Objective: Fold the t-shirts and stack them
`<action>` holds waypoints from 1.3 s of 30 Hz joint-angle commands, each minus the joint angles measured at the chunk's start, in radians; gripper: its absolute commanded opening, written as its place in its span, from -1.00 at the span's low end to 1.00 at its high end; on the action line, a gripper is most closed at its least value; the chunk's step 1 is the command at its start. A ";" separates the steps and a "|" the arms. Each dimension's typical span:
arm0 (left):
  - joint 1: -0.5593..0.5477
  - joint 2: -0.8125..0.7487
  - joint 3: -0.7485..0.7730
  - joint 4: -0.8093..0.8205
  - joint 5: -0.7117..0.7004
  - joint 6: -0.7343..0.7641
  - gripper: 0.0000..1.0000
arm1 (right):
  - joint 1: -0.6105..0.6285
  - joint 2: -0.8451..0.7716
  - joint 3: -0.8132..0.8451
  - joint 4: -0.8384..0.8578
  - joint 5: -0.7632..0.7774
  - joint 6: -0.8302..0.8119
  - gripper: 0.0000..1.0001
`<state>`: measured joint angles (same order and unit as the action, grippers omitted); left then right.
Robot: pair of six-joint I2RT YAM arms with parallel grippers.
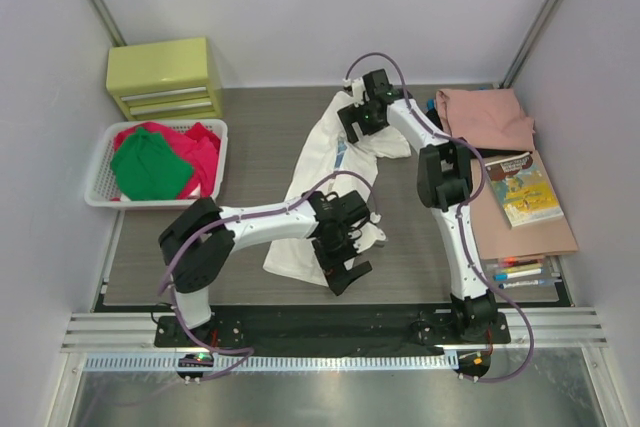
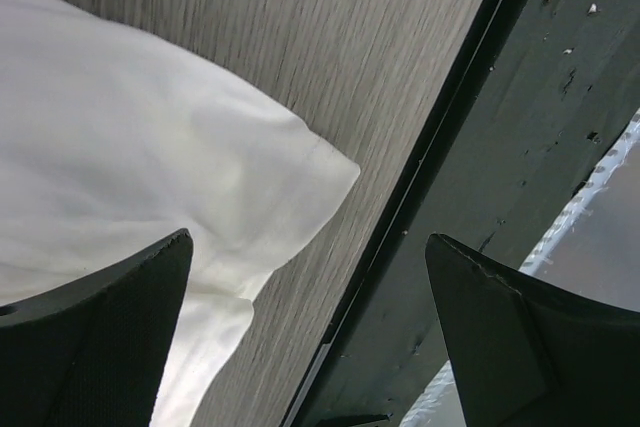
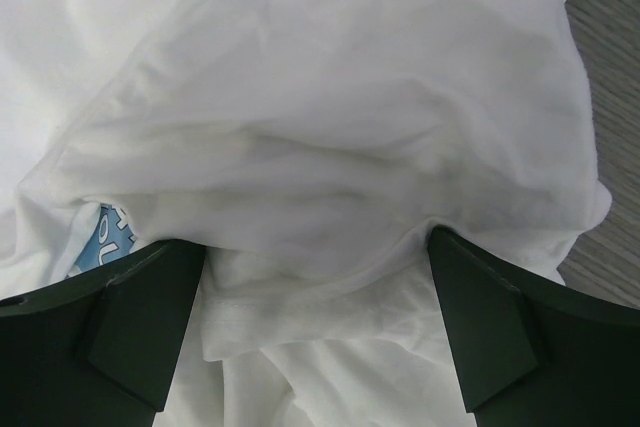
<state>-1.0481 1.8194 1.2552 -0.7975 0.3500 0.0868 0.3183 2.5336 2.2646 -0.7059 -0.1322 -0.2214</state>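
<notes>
- Two arms, top view: we see the white t-shirt (image 1: 318, 177) lying lengthwise along the middle of the grey wood-grain table (image 1: 250, 127). Its cloth is matte and is rumpled at the far end. The left gripper (image 1: 345, 272) hangs over the near hem and the right gripper (image 1: 362, 112) over the far end, both with jaws spread.
- Same view, surroundings: a green t-shirt (image 1: 150, 167) and red t-shirts (image 1: 205, 152) are heaped in a white slotted basket (image 1: 100, 192) at left. A salmon-pink t-shirt (image 1: 485, 117) lies folded at far right, just beyond a book (image 1: 525, 187) whose cover lettering we cannot read.
- Left wrist view: the left gripper (image 2: 305, 247) stands wide apart and holds nothing. A stitched, rounded corner of the white t-shirt (image 2: 130, 147) rests on the table (image 2: 380, 47).
- Right wrist view: the right gripper (image 3: 315, 247) is splayed over soft folds of the white t-shirt (image 3: 330, 97), pinching nothing. A blue printed patch (image 3: 95, 242) shows pale letters, but a fold cuts them off and we cannot read them.
</notes>
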 commanded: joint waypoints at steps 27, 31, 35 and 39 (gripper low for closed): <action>0.072 -0.238 -0.091 0.144 -0.357 0.044 0.99 | 0.061 -0.002 -0.097 -0.081 -0.053 0.010 0.99; 0.097 -0.272 -0.200 0.332 -0.654 0.063 0.99 | 0.062 -0.007 -0.112 -0.078 -0.057 0.016 0.99; 0.103 -0.215 -0.232 0.376 -0.738 0.048 0.99 | 0.061 -0.024 -0.140 -0.076 -0.041 0.008 0.99; 0.105 -0.213 -0.244 0.400 -0.678 0.028 1.00 | 0.061 -0.036 -0.160 -0.073 -0.026 0.002 0.99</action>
<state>-0.9413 1.6119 1.0092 -0.4942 -0.2958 0.1310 0.3691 2.4886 2.1685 -0.6407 -0.1360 -0.2386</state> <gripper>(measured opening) 0.996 0.996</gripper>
